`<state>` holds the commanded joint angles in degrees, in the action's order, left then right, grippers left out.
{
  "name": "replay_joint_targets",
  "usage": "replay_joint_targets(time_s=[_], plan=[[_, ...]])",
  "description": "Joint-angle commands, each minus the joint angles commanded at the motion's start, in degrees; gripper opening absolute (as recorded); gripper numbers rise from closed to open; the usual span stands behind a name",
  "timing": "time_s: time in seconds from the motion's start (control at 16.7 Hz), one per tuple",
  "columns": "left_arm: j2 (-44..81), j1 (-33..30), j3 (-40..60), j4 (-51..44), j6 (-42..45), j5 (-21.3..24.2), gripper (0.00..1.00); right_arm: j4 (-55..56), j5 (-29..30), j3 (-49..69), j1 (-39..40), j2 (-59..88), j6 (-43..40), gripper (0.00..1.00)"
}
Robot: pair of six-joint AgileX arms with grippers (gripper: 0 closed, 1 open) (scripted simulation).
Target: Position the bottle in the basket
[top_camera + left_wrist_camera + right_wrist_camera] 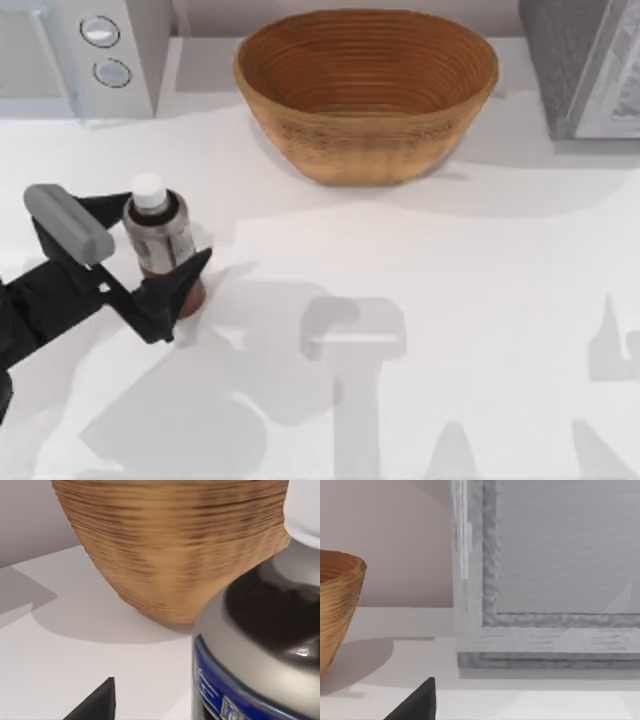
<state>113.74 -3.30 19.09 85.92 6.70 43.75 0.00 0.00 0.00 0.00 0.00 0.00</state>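
No word, number or brand can be made out. The small silver-bodied, white-capped bottle (260, 645) carries a blue label band with pale script at its 7 o'clock edge, too cut off to decipher.

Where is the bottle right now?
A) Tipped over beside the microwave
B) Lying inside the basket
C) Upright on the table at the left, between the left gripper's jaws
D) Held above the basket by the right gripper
C: in the top view the bottle stands upright on the table at the left, with the left gripper and its jaws on either side of it, well apart from the basket.
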Motion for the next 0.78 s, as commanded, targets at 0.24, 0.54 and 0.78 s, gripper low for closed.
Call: replay_joint_targets(time_s=[0.24,0.54,0.78], plan=[[1.4,-2.5,2.1,-0.3,-0.5,-2.4,1.00,0.0,0.0,0.0,0.0,0.0,0.0,1.00],[1.4,-2.5,2.1,-0.3,-0.5,-2.4,0.77,0.0,0.0,0.0,0.0,0.0,0.0,1.00],[1.4,-2.5,2.1,-0.3,-0.5,-2.4,0.47,0.0,0.0,0.0,0.0,0.0,0.0,1.00]])
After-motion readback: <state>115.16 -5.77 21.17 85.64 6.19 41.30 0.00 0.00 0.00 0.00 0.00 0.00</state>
